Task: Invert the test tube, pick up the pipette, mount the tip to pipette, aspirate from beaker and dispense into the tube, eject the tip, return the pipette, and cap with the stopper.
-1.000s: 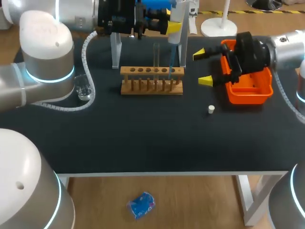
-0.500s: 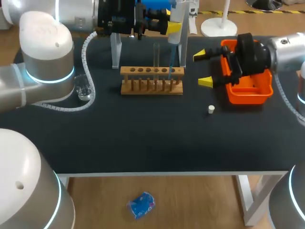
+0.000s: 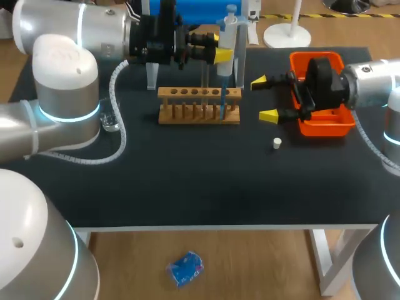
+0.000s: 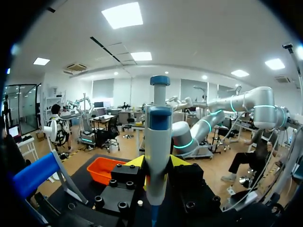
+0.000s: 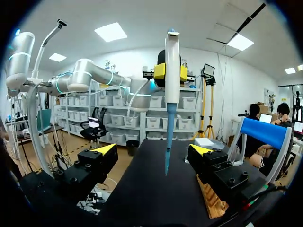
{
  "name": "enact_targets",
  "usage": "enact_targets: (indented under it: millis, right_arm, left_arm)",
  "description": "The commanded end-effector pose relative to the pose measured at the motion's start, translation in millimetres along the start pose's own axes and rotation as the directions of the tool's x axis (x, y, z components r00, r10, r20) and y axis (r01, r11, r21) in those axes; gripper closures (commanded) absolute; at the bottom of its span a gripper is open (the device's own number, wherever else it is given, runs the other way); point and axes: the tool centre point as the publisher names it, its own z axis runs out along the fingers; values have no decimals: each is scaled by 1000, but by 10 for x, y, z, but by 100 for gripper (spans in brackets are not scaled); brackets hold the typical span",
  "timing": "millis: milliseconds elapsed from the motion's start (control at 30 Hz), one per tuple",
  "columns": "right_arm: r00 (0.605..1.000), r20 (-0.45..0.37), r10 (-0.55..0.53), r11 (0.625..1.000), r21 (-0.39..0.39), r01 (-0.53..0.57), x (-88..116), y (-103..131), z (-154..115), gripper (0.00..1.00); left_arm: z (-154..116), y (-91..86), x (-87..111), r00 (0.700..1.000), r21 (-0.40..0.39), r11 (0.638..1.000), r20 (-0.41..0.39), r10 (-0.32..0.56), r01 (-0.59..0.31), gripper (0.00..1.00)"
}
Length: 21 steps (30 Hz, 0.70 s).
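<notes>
My left gripper [image 3: 220, 55] is shut on the white pipette [image 3: 226, 39], which it holds upright over the wooden rack [image 3: 199, 104]. The pipette's blue tip [image 3: 222, 94] hangs down at the rack's right part, just right of the glass test tube [image 3: 205, 78] standing in the rack. In the left wrist view the pipette [image 4: 157, 142] stands between the yellow fingertips [image 4: 136, 161]. My right gripper [image 3: 264, 98] is open, level with the rack's right end and in front of the orange bin [image 3: 325, 122]. Its wrist view shows the pipette [image 5: 171, 71] ahead of the open gripper [image 5: 152, 150]. A white stopper [image 3: 276, 143] lies on the table.
A small glass beaker [image 3: 110, 120] stands left of the rack, by my left arm's cable. The blue-topped pipette stand [image 3: 150, 69] rises behind the rack. The black table [image 3: 200, 181] stretches toward the front edge.
My left arm has lowered the pipette, so its blue tip now hangs lower at the rack. The right gripper has shifted a little toward the table's front, still open.
</notes>
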Motion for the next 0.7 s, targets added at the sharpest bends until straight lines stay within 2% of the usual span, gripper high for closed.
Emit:
enact_targets:
  millis: [33, 400, 700]
  right_arm:
    - [1000, 0, -7, 1000, -12, 7, -31, 33, 33, 0]
    - [999, -8, -33, 999, -44, 33, -144, 319, 216, 0]
    - [1000, -26, 4, 999, -37, -5, -227, 391, 355, 0]
  left_arm:
    - [29, 116, 26, 1000, 19, 1000, 7, -5, 5, 100]
    - [98, 277, 25, 1000, 22, 1000, 16, -8, 8, 100]
    - [147, 365, -4, 1000, 5, 1000, 17, -7, 7, 100]
